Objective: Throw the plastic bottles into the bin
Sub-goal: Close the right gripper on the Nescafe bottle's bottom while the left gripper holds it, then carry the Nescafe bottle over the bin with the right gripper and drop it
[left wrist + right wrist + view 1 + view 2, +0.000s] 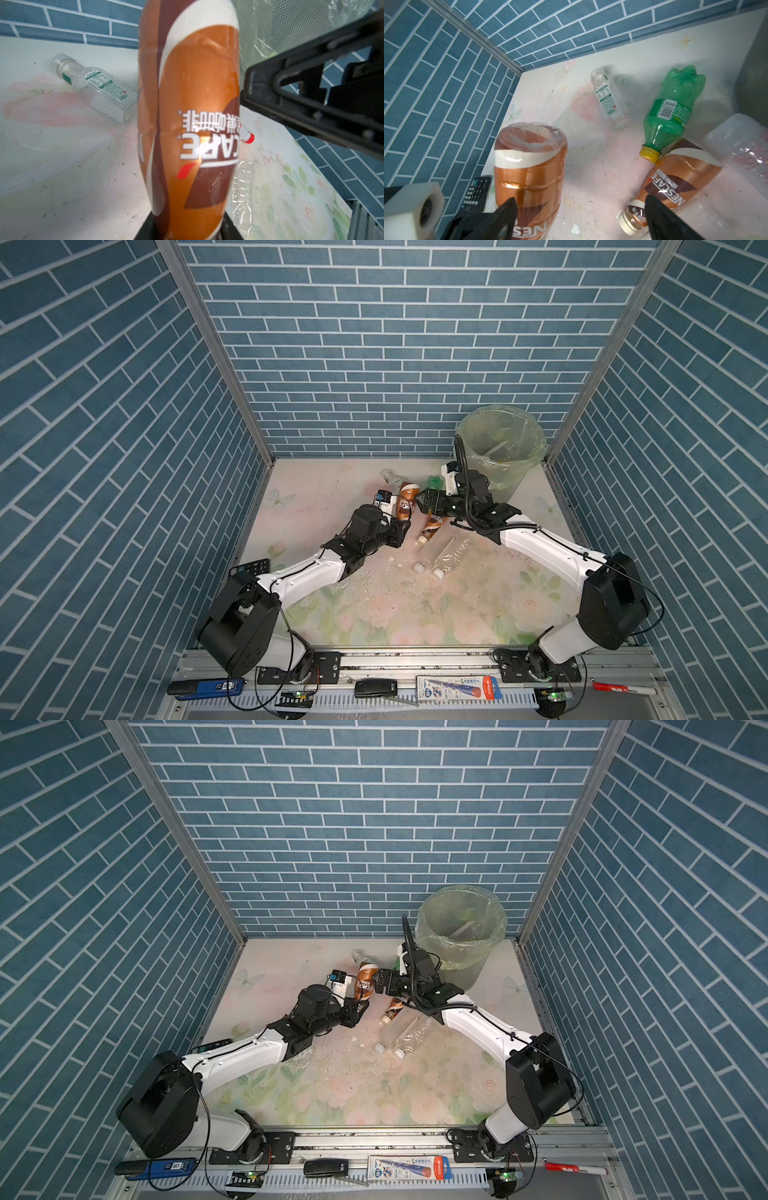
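Left gripper (pixel 401 526): jaws closed on the neck end of the held brown bottle (pixel 406 499); the bottle points base-up over the pale floral surface (pixel 374 614); a coffee label wraps it.

Right gripper (pixel 424 502): jaws spread wide and holding nothing; in the right wrist view one finger (pixel 508 214) sits just beside the held bottle's flank, though whether it touches cannot be told; the other finger hangs over the second brown bottle (pixel 675 182).

Second brown bottle: lying on its side on the surface, cream cap toward the near edge; it is partly under the right arm in both top views.

Green bottle (pixel 675 108): lying on its side, its yellow cap touching the second brown bottle.

Small clear bottle (pixel 610 101): capless, with a green-and-white label; it lies near the back wall, apart from the green bottle.

Two clear bottles (pixel 451 556): white caps, lying side by side near the middle of the surface.

Bin (pixel 536 435): upright in the far right corner, just behind the right gripper; a green bag is folded over its rim; a clear shape inside is too dim to identify.

Calculator: at the left edge of the surface.
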Action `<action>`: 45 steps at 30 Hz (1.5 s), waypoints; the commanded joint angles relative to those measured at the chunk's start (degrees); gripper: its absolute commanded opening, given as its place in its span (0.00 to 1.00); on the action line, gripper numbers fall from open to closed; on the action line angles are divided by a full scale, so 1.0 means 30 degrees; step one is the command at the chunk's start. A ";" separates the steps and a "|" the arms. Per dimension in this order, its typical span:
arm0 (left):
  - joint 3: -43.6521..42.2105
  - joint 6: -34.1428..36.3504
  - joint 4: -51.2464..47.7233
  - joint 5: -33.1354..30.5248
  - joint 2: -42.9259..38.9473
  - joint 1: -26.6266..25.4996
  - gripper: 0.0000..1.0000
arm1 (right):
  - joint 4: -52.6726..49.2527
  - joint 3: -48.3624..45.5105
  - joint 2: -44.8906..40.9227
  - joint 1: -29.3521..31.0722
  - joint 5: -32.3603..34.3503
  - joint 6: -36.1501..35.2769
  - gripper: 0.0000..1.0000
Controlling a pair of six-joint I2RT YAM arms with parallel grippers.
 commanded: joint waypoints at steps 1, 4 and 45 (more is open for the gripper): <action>0.0544 0.0270 0.0477 0.0591 0.0318 0.0086 0.39 | 0.0905 0.1114 0.0712 0.0026 -0.1134 0.1156 0.92; 0.0550 0.0249 0.0640 0.0732 0.0390 0.0085 0.39 | 0.1275 0.1331 0.1273 0.0051 -0.1554 0.1496 0.90; 0.0492 -0.0707 -0.0920 0.0029 -0.2753 0.0050 0.98 | -0.0856 0.4043 0.1088 -0.0487 -0.0919 0.0455 0.45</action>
